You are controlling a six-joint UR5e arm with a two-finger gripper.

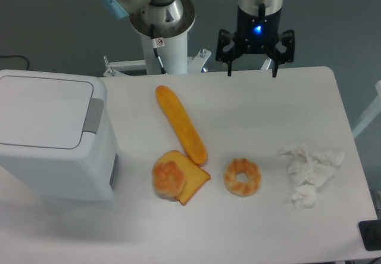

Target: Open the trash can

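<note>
The trash can [50,136] is a large white boxy bin at the left of the table, its flat lid down and a grey push tab [93,115] on the lid's right edge. My gripper [251,72] hangs at the table's far edge, well to the right of the bin, with its two black fingers spread wide and nothing between them. It stands open, far from the bin.
A long orange baguette [181,123] lies in the middle of the white table [280,115]. In front of it sit a toast slice with a bun [177,176] and a donut [242,177]. Crumpled white tissue [309,172] lies at the right. The robot base [162,25] stands behind.
</note>
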